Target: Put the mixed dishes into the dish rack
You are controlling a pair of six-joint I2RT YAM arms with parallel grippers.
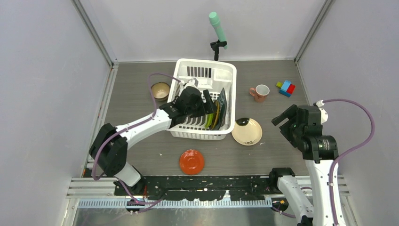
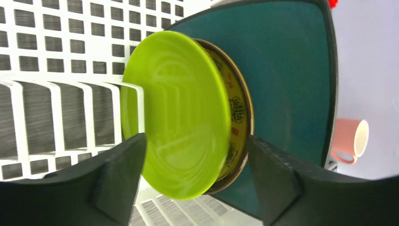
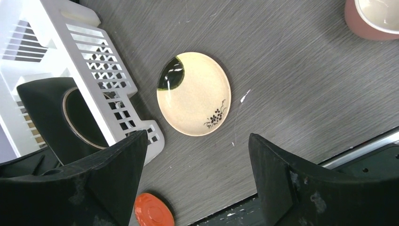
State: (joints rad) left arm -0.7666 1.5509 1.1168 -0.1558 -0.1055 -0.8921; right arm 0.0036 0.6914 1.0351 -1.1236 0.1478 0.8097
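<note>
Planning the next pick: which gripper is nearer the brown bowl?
Left. The left gripper is inside the rack, just right of the bowl. The right gripper hovers far off to the right, beyond the rack and the cream plate.

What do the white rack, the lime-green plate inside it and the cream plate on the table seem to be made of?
White slotted dish rack: moulded plastic, matte, with thin ribs and grid holes. Lime-green round plate: glossy and evenly coloured, with soft reflections; plastic or glazed ceramic, I cannot tell. Cream round plate: probably glazed ceramic, with a painted black flower sprig and shiny dark patch.
</note>
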